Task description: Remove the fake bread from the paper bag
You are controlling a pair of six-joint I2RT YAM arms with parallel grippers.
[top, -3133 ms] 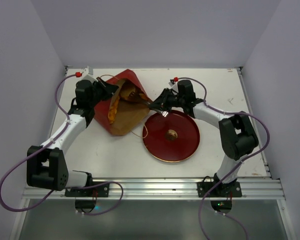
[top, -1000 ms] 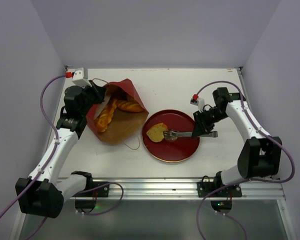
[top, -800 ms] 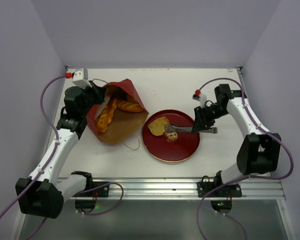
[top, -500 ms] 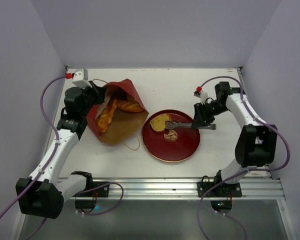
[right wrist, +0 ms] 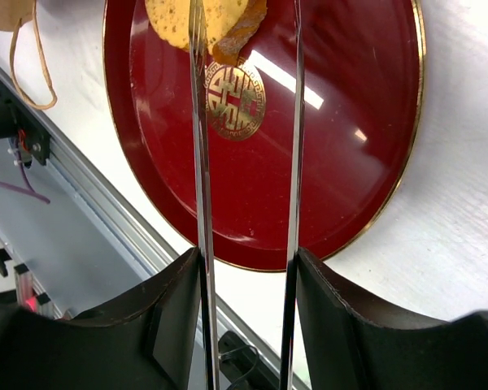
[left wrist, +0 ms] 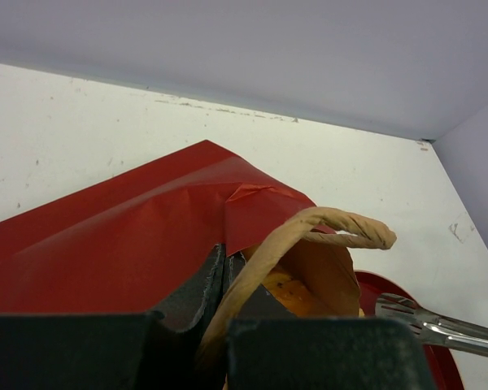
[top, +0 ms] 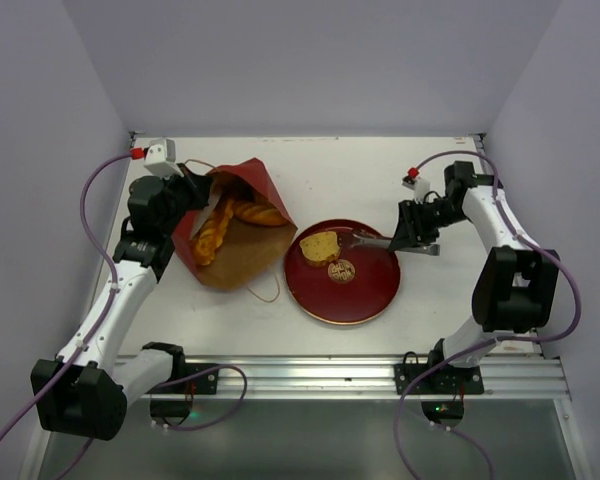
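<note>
Pale bread slice (top: 320, 246): out of the bag, lying on the far-left part of the red plate (top: 355, 298). Two long loaves (top: 216, 230): inside the paper bag (top: 248, 255), which lies tipped on the table (top: 380, 170) just left of the plate, mouth open toward the front right.

Left gripper (left wrist: 223, 264): pinched closed on the bag rim beside the cord handle (left wrist: 342, 225).

Right gripper (right wrist: 248, 256): fingers parted, one blade of the tongs (top: 373, 240) along each. The blades stand apart and grip nothing, tips over the slice.

Judgement: one piece is delivered and both loaves are left to fetch. Anything deeper in the bag is hidden.
</note>
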